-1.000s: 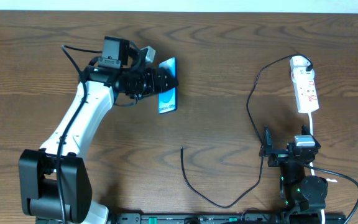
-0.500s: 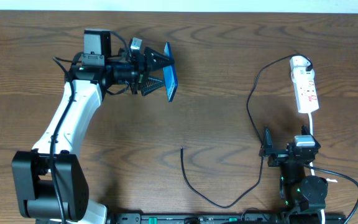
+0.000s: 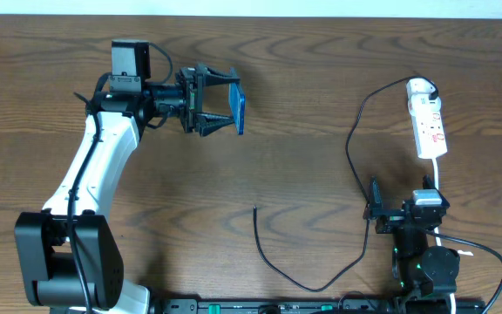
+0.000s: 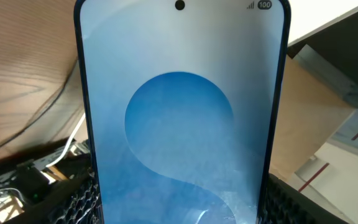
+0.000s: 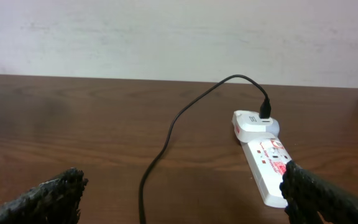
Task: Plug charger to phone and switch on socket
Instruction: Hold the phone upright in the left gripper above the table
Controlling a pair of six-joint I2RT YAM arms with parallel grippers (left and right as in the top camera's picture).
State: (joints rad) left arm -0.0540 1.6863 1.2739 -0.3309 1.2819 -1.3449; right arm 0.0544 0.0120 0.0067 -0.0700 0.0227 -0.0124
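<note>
The phone [image 3: 239, 111], its blue screen lit, is clear of the table and turned on its edge, with my left gripper [image 3: 231, 99] shut on its two long sides. In the left wrist view the phone [image 4: 179, 118] fills the frame between the fingers [image 4: 73, 202]. The charger [image 3: 350, 157] is a thin black cable, its free tip [image 3: 254, 208] lying on the table mid-front. Its plug [image 5: 265, 112] sits in the far end of the white socket [image 3: 429, 122] [image 5: 267, 158]. My right gripper [image 3: 405, 199] [image 5: 182, 190] stands open and holds nothing, in front of the socket.
The socket's thick white cord [image 3: 439, 174] runs toward the front past the right arm. The charger loops along the table's front [image 3: 312, 288]. A pale wall [image 5: 166, 37] rises behind the table's far edge.
My left arm has raised the phone higher off the table and turned it on edge. The right arm, charger and socket have not moved.
</note>
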